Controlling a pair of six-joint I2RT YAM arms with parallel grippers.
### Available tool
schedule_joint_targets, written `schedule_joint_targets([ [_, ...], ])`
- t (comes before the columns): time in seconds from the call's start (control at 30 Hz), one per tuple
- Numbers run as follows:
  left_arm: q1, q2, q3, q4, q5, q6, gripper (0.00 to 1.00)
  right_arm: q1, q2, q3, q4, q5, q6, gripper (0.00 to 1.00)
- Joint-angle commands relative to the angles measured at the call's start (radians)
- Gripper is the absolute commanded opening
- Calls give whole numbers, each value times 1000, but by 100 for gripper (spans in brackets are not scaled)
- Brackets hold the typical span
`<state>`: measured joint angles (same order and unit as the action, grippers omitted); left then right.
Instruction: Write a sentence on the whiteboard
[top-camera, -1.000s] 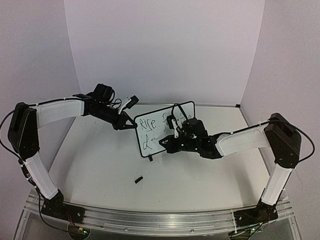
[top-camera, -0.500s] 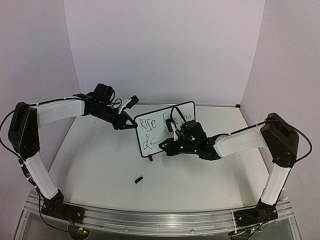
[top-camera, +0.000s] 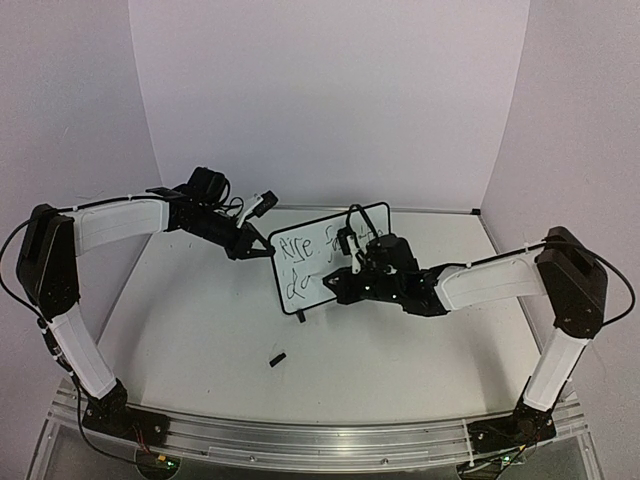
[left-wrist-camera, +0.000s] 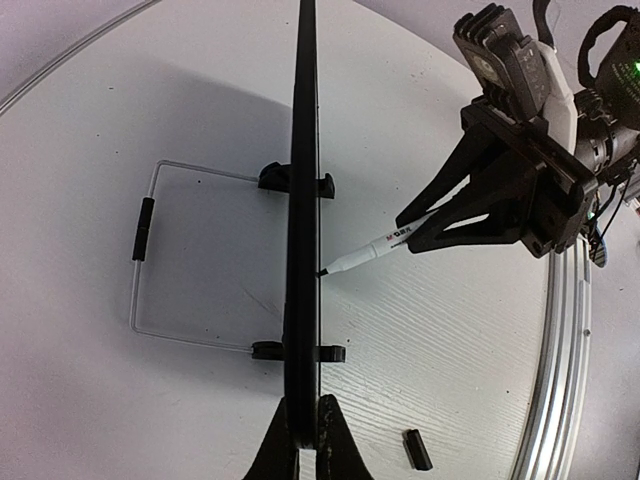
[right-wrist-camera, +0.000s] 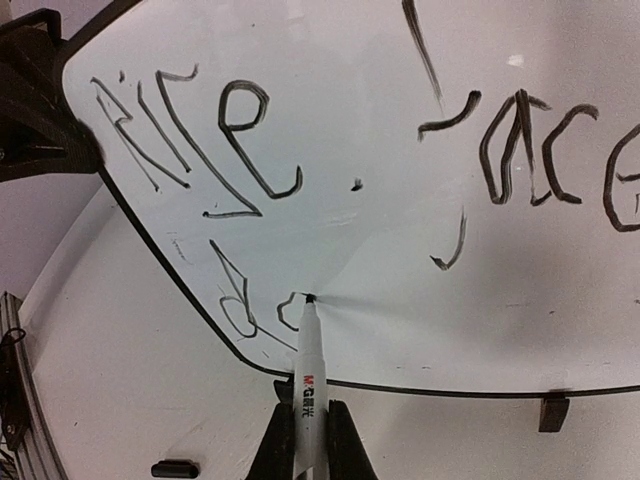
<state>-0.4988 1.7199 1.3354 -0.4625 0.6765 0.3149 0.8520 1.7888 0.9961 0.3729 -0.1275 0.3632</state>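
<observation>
Whiteboard (top-camera: 312, 262) upright, left edge clenched in left claw (left-wrist-camera: 305, 430); right claw (right-wrist-camera: 308, 420) grasping marker (right-wrist-camera: 309, 365), tip touching sentence's (right-wrist-camera: 245, 140) lower line.

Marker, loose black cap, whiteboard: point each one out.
marker (right-wrist-camera: 309, 345), right wrist view, on its white barrel.
cap (top-camera: 277, 358), top external view, on its middle.
whiteboard (right-wrist-camera: 560, 290), right wrist view, on bare white surface.

A small black cap-like piece (top-camera: 277, 357) lies on its side on the white table (top-camera: 190, 330), lower centre of the top view, with bare tabletop all round it. Pale lilac backdrop panels (top-camera: 320, 100) fill the upper frame. A ribbed aluminium rail (top-camera: 320, 441) runs along the bottom edge
</observation>
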Motion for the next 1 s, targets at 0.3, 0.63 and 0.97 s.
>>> schedule_joint_targets([
  [0.3,-25,53,-17,-127,-68,38,0,-9,17,16,6,0,5,0],
  [0.63,-24,55,-17,-126,-66,37,0,-9,50,6,6,-10,16,0],
  [0.97,-24,55,-18,-127,-66,37,0,-9,15,-20,-2,45,6,0],
])
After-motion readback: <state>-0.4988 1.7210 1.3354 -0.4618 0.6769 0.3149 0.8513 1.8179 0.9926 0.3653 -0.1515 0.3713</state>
